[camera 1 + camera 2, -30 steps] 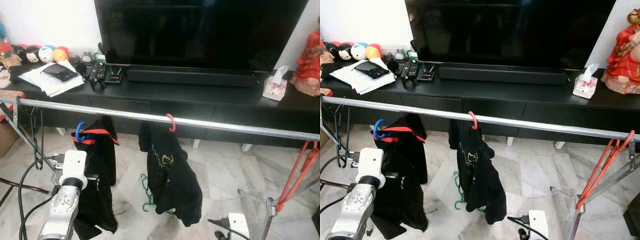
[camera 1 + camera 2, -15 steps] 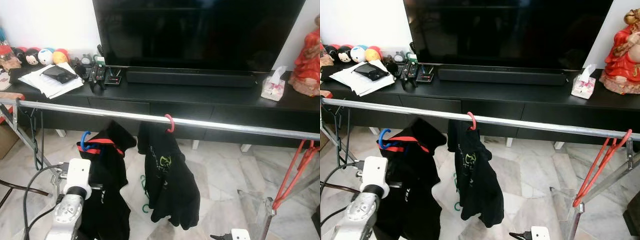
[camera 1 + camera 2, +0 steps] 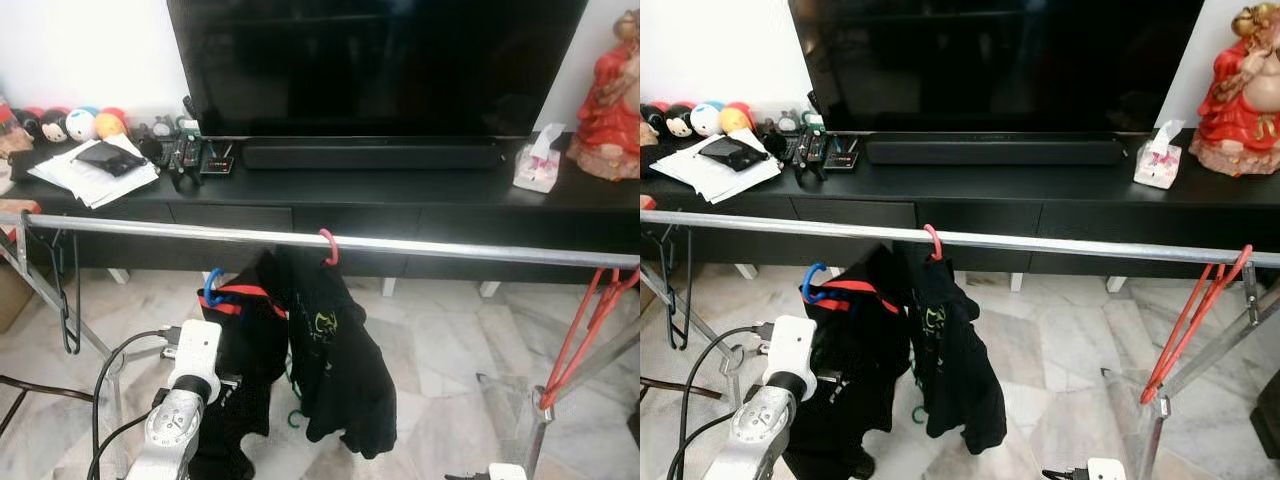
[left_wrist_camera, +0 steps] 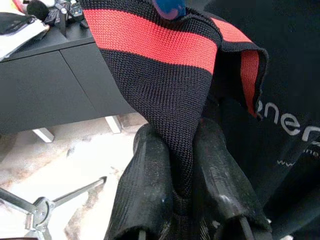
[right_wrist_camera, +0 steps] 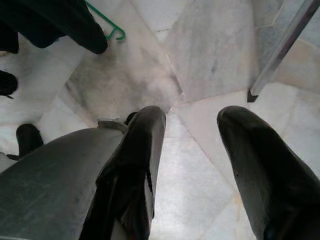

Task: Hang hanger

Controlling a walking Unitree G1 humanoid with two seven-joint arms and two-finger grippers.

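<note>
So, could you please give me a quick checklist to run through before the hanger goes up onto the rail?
1. Left claw shut on the black and red garment: ok.
2. Blue hanger hook above the garment's collar, free: ok.
3. Hook over the rail: not ok, it is below the rail.
4. Bare rail to the left of the pink hanger hook: ok.
5. Right claw open above the floor, holding nothing: ok.
6. How firmly the hanger sits in the garment: cannot tell.
</note>
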